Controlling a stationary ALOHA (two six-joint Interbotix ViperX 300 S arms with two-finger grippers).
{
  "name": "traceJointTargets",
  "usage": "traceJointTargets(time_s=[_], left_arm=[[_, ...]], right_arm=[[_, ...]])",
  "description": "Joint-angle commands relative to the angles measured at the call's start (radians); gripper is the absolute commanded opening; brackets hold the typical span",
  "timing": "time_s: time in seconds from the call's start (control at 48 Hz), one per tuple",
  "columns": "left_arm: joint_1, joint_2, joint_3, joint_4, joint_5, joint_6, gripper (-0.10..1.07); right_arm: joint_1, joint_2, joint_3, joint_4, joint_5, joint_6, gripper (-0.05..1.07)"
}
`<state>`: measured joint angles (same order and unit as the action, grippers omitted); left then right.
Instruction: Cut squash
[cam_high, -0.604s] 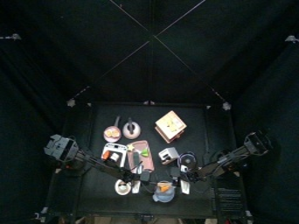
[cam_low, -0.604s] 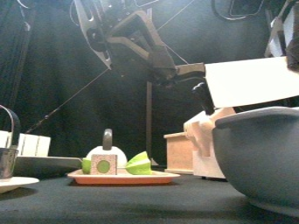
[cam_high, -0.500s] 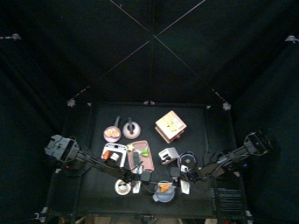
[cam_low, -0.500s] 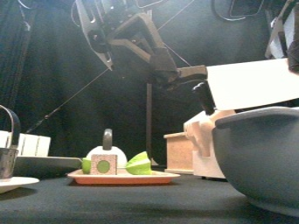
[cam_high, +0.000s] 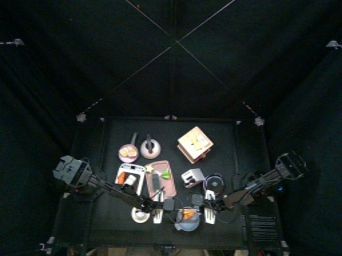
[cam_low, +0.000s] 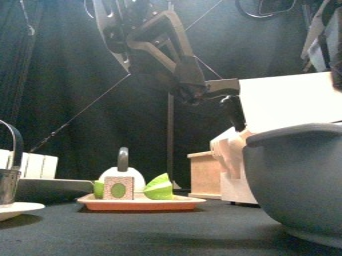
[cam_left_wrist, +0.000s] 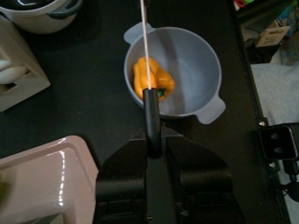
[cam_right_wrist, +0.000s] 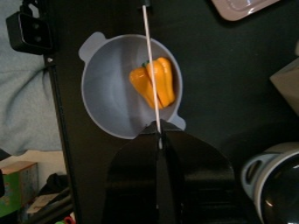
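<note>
An orange bell pepper (cam_left_wrist: 152, 76) lies in a pale grey two-handled bowl (cam_left_wrist: 205, 52) at the table's front edge (cam_high: 187, 222). Both arms meet over it. My left gripper (cam_left_wrist: 152, 96) is shut on a knife with a black handle (cam_left_wrist: 152, 122); its thin blade is seen edge-on above the pepper. In the front view the white blade (cam_low: 287, 95) hangs just over the bowl's rim (cam_low: 301, 135). My right gripper (cam_right_wrist: 156, 129) hovers over the same pepper (cam_right_wrist: 155, 83), its jaws drawn together on a thin pale blade that is seen edge-on.
A pink cutting board (cam_high: 160, 178) lies behind the bowl, with green pieces on a tray (cam_low: 140, 201). A wooden box (cam_high: 195, 143), a frying pan and a pale round thing with a black handle stand farther back. A white dish (cam_right_wrist: 239, 7) is near the bowl.
Both arms have shifted slightly toward the table's front. The white blade in the front view has sunk a little toward the bowl.
</note>
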<state>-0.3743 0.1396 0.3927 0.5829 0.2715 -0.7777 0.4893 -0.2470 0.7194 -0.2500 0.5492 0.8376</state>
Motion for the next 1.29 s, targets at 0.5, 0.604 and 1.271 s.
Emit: traceJointTargets(time_s=[0.5,0.604,1.271], left_arm=[[-0.020,0.020,-0.051,-0.003,-0.031,0.002,0.41],[-0.021,0.023,-0.051,-0.011,-0.046,0.002,0.41],[-0.023,0.009,-0.054,-0.028,-0.066,0.006,0.41]], right_arm=[[0.037,0.035,0.003,-0.255,-0.020,0.252,0.34],[0.037,0.038,0.005,-0.255,-0.038,0.252,0.34],[0.031,0.043,-0.003,-0.267,-0.048,0.252,0.34]])
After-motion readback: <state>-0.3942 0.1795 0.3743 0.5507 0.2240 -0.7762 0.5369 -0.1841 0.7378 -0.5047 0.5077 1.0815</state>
